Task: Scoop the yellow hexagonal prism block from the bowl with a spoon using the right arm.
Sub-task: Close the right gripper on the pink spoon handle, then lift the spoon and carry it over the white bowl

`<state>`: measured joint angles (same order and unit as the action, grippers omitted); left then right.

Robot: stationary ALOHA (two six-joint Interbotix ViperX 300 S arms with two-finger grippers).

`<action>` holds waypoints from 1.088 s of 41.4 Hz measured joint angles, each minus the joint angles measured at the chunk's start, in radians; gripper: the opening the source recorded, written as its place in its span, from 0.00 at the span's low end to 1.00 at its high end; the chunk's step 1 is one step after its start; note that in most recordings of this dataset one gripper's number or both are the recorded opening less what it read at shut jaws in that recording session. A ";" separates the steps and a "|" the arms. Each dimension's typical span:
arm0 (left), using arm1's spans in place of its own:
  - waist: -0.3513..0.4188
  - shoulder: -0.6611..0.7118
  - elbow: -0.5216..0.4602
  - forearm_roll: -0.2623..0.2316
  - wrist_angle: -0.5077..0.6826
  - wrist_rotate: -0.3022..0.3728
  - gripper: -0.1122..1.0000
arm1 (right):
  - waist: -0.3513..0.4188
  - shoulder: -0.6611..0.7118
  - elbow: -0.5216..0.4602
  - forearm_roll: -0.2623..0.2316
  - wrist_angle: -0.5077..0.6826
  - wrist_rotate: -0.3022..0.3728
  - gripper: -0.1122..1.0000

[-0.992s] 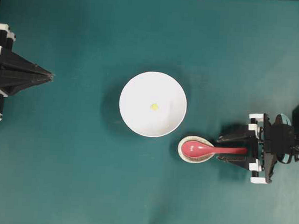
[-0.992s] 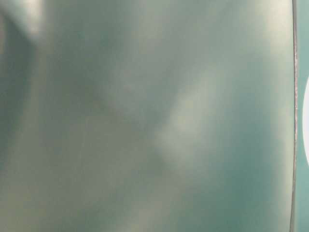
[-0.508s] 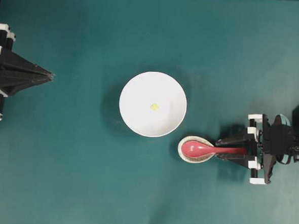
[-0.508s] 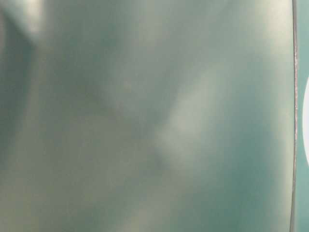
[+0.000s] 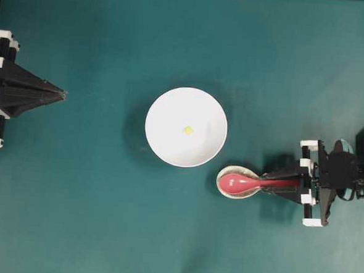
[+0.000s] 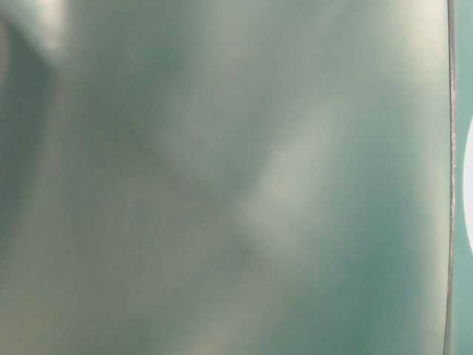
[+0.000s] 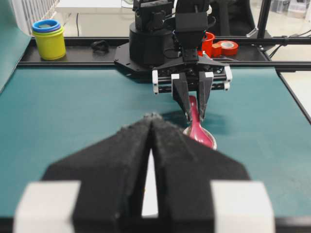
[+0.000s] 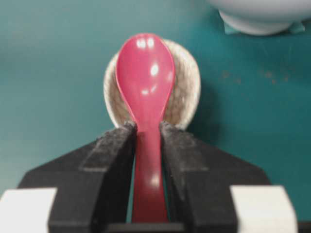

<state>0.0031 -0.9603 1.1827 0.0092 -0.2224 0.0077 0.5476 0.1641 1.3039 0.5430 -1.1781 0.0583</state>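
Observation:
The white bowl point(image 5: 162, 107) sits mid-table with the tiny yellow hexagonal prism block point(image 5: 188, 130) lying inside it. To its lower right, the red-pink spoon point(image 5: 241, 182) rests with its scoop in a small speckled spoon rest point(image 5: 222, 174). My right gripper point(image 5: 267, 181) is closed round the spoon's handle. In the right wrist view both fingertips press the spoon point(image 8: 146, 77) at its neck, just behind the spoon rest point(image 8: 187, 92), with the bowl's base point(image 8: 262, 19) beyond. My left gripper point(image 5: 62, 93) is shut and empty at the far left, well away from the bowl.
The left wrist view shows stacked yellow and blue cups point(image 7: 48, 39) and red tape rolls point(image 7: 223, 47) on the black rail behind the right arm. The table-level view is mostly a teal blur, with a sliver of the white bowl at its right edge.
The right gripper's jaws have closed in from wide open onto the spoon's handle. The spoon, bowl, block and left arm have not moved.

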 measured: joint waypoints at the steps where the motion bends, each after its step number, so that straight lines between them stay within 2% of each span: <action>1: 0.000 0.000 0.000 0.002 0.003 0.002 0.10 | 0.000 -0.011 0.000 0.000 0.005 -0.002 0.32; 12: 0.000 0.000 0.000 0.002 0.003 0.002 0.10 | -0.014 -0.161 0.003 0.002 0.098 -0.023 0.32; 22: 0.000 0.000 0.000 0.002 0.005 0.002 0.10 | -0.103 -0.316 -0.026 0.002 0.287 -0.086 0.32; 27: 0.000 0.000 0.000 0.002 0.006 0.002 0.10 | -0.166 -0.377 -0.064 0.002 0.419 -0.137 0.32; 34: 0.003 0.000 0.000 0.000 0.006 0.002 0.10 | -0.281 -0.460 -0.156 0.002 0.684 -0.232 0.32; 45: 0.014 0.000 0.000 0.002 0.006 -0.009 0.10 | -0.451 -0.529 -0.319 0.000 1.095 -0.316 0.32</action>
<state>0.0169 -0.9603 1.1827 0.0107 -0.2163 -0.0015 0.0966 -0.3651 0.9848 0.5430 -0.0828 -0.2577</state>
